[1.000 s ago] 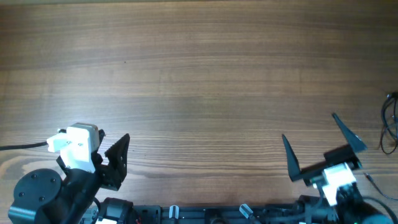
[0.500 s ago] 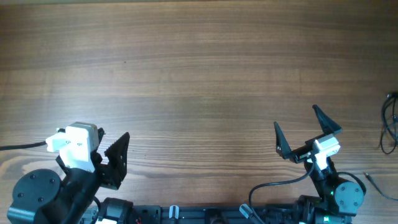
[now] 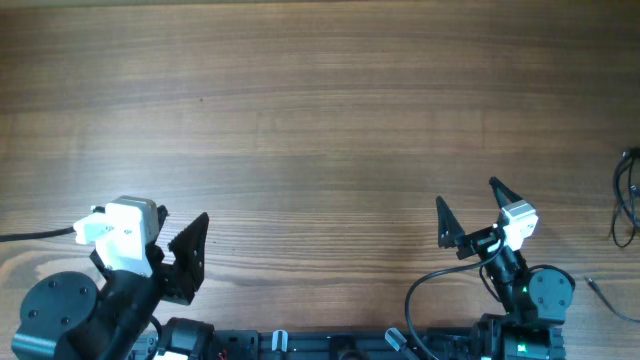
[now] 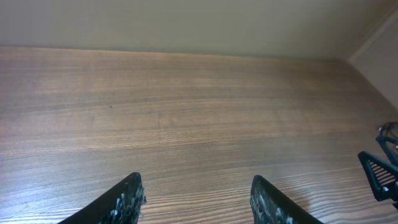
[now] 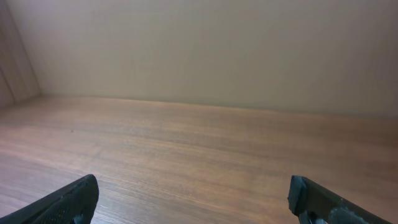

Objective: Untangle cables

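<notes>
Thin black flexible cables (image 3: pixel 624 205) lie in loose loops at the right edge of the overhead view. They are off to the right of the right tool (image 3: pixel 465 193), well apart from it, and much farther from the left tool (image 4: pixel 196 188). Only part of the loops shows before they run out of frame, so I cannot tell how many cords there are, how they cross, or where the plug ends sit. The right tool has its fingers spread wide, the left about half open; both hold nothing, and ahead of each I see only the bare brown wood-grain tabletop (image 3: pixel 320 120). I judge these cords to be very light and limp. Pushed, they will buckle rather than slide, and lifted at one point they will likely drag the neighbouring loops along and snag. The sheath looks thin and smooth, so a shallow pinch may let a strand slip out between the pads. I would take a single strand on the outside of a loop, squarely across the fingers, or grip beside a plug if one comes into view, where the cord is thicker. I would keep off any crossing, since pulling there could tighten the tangle.
</notes>
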Tool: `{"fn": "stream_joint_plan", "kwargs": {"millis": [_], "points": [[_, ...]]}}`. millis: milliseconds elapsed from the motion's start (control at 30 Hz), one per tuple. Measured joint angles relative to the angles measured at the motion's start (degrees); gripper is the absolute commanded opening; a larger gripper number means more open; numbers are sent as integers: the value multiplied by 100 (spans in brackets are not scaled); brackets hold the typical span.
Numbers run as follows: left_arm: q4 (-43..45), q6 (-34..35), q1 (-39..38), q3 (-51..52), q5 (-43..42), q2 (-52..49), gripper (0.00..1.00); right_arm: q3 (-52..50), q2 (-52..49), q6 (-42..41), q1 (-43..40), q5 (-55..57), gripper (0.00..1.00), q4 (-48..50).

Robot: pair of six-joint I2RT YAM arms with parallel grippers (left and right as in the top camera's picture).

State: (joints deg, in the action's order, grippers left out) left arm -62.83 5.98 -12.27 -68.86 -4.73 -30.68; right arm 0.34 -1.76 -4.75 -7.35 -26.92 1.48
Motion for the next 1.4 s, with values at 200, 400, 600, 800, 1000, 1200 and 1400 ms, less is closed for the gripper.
{"fn": "stream_joint_plan", "kwargs": {"millis": [200,400,600,800,1000,1200,1400], "points": [[0,0,0,0,0,0,57,0,-70,-168,0,20,100,2],[66,-2,0,0,0,0,56,0,-70,-173,0,20,100,2],[68,-2,2,0,0,0,55,0,-70,-173,0,20,100,2],[68,0,0,0,0,0,55,0,-70,-173,341,35,100,2],[68,0,0,0,0,0,55,0,50,-188,540,39,100,17],[208,136,0,0,0,0,59,0,55,-190,540,39,100,20],[426,446,0,2,66,328,68,0,55,-190,540,39,100,20]]}}
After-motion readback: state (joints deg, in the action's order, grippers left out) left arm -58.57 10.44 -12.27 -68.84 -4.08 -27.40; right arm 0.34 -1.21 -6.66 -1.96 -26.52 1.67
